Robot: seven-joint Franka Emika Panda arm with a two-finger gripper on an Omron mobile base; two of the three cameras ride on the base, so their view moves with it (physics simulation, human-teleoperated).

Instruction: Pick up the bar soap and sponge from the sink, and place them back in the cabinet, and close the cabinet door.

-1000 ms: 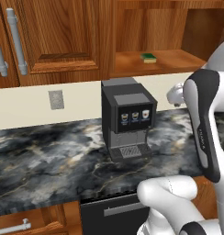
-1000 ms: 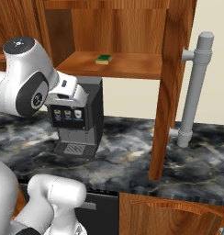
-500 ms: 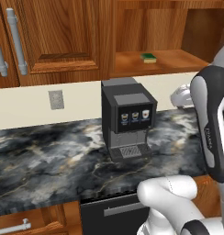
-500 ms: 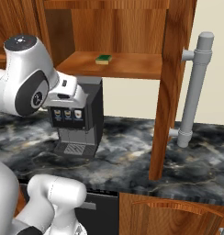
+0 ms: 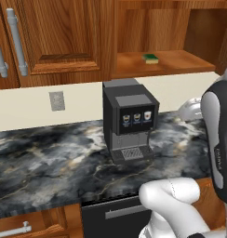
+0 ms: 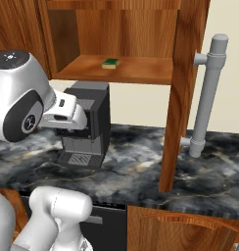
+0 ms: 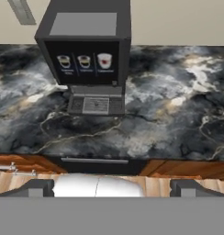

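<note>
Green-topped sponge (image 6: pixel 110 62): on shelf of reddish-brown wooden wall cabinet (image 5: pixel 166 60). Two-finger gripper (image 7: pixel 111 188): fingers spread, empty, in front of marble counter (image 7: pixel 178 105). Next, prob.: swing wide panelled door (image 6: pixel 182 93) shut; push at handle side, steady.

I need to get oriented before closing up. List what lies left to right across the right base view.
Robot arm → coffee machine → sponge on the cabinet shelf → open cabinet door, seen edge-on → its silver bar handle.

Light is even and bright, a flat rendered look. The coffee machine (image 5: pixel 129 120) casts a soft shadow on the counter (image 5: pixel 50 153) just beside its base. The hand view is slightly blurred; no glare.
</note>
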